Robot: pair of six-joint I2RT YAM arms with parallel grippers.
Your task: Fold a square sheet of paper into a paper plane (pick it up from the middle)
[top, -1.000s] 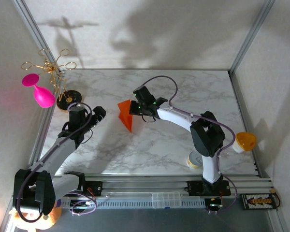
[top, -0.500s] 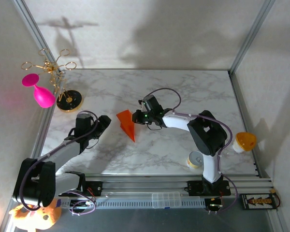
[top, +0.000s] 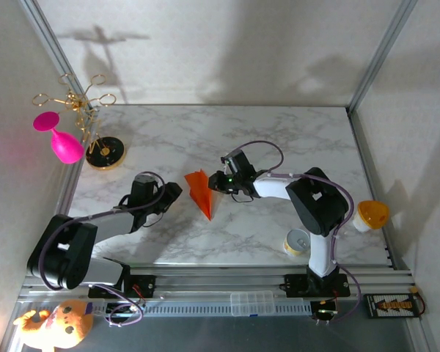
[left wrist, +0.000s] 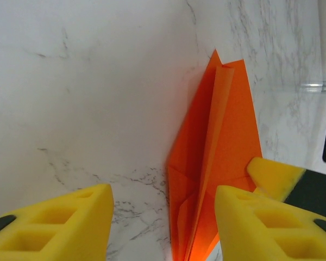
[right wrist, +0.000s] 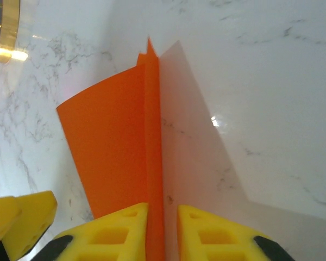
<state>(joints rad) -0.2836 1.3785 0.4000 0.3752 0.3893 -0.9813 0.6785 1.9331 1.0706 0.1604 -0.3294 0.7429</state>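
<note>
The square sheet of paper is now folded into the orange paper plane, which lies mid-table with its sharp tip toward the near edge. My right gripper is at its right side. In the right wrist view the upright centre fold stands between the jaws, against the left finger with a gap to the right one; the gripper is open. My left gripper comes in low from the left. Its jaws stand open, just left of the plane, not yet around it.
A pink goblet and a gold stand sit at the back left. A small yellow can stands near the right arm's base. An orange-yellow cup rests on the right edge. Metal frame posts bound the table.
The right gripper lowered the plane onto the table and eased its jaws apart. The left arm swung right and down to the plane, its jaws narrowing.
</note>
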